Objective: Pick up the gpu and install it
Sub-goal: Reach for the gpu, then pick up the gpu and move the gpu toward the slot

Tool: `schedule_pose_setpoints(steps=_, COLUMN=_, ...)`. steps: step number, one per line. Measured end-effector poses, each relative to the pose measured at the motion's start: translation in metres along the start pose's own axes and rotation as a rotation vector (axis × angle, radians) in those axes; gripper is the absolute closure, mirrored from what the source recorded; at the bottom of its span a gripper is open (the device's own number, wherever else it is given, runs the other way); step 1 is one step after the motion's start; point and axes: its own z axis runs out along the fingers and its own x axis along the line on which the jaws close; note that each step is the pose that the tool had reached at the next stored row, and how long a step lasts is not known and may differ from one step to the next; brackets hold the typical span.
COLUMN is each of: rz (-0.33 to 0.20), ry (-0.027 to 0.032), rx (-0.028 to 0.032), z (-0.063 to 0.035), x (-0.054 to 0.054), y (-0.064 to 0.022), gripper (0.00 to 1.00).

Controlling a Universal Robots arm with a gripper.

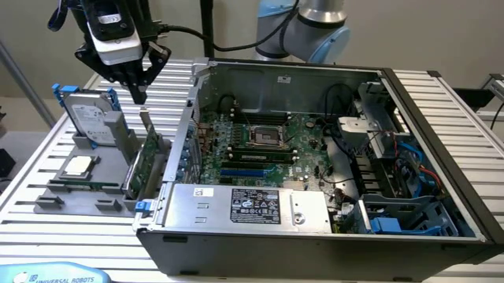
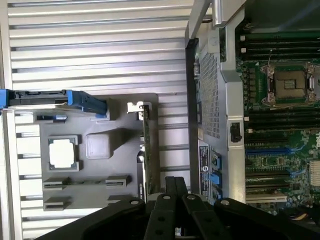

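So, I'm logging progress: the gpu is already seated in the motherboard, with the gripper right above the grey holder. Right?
Not quite. The gpu is not in the motherboard; it stands upright in the grey holder outside the case, as the exterior view shows. The gripper is right above that holder.

Slatted metal desk, two loads side by side.
The ribbed aluminium desk (image 1: 71, 236) carries a grey parts holder (image 1: 49, 203) toward the exterior view's left and an open computer case (image 1: 315, 250) just beside it on the right; a blue object (image 1: 47, 274) marked Universal Robots shows at the near left corner.
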Motion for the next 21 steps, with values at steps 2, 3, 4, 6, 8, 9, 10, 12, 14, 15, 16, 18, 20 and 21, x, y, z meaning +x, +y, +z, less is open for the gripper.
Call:
schedule_pose_setpoints(steps=2, rz=0.000, ry=0.0000, rx=0.0000, z=0.0023, x=0.009, y=-0.0007, gripper=0.89)
schedule_pose_setpoints(steps=3, rz=0.000, ry=0.0000, rx=0.0000, z=0.0036, x=0.014, y=-0.0011, gripper=0.89)
schedule_pose_setpoints(steps=4, rz=0.000, ry=-0.0001, rx=0.0001, z=0.0052, x=0.018, y=-0.0014, gripper=0.89)
schedule_pose_setpoints(steps=6, rz=0.000, ry=0.0000, rx=0.0003, z=0.0083, x=0.027, y=-0.0019, gripper=0.89)
schedule_pose_setpoints(steps=8, rz=0.000, ry=-0.0002, rx=0.0002, z=0.0100, x=0.036, y=-0.0023, gripper=0.89)
schedule_pose_setpoints(steps=9, rz=0.000, ry=-0.0001, rx=0.0005, z=0.0100, x=0.036, y=-0.0023, gripper=0.89)
schedule_pose_setpoints(steps=10, rz=0.000, ry=0.0000, rx=0.0011, z=0.0099, x=0.036, y=-0.0023, gripper=0.89)
schedule_pose_setpoints(steps=12, rz=0.000, ry=-0.0002, rx=0.0022, z=0.0100, x=0.036, y=-0.0024, gripper=0.89)
schedule_pose_setpoints(steps=14, rz=0.000, ry=-0.0003, rx=0.0033, z=0.0100, x=0.036, y=-0.0024, gripper=0.89)
schedule_pose_setpoints(steps=15, rz=0.000, ry=-0.0003, rx=0.0039, z=0.0100, x=0.036, y=-0.0023, gripper=0.89)
schedule_pose_setpoints(steps=16, rz=0.000, ry=-0.0003, rx=0.0044, z=0.0099, x=0.036, y=-0.0023, gripper=0.89)
schedule_pose_setpoints(steps=18, rz=0.000, ry=-0.0004, rx=0.0055, z=0.0100, x=0.036, y=-0.0023, gripper=0.89)
schedule_pose_setpoints(steps=20, rz=0.000, ry=-0.0005, rx=0.0067, z=0.0100, x=0.036, y=-0.0023, gripper=0.89)
schedule_pose_setpoints(steps=21, rz=0.000, ry=-0.0006, rx=0.0071, z=0.0100, x=0.036, y=-0.0023, gripper=0.89)
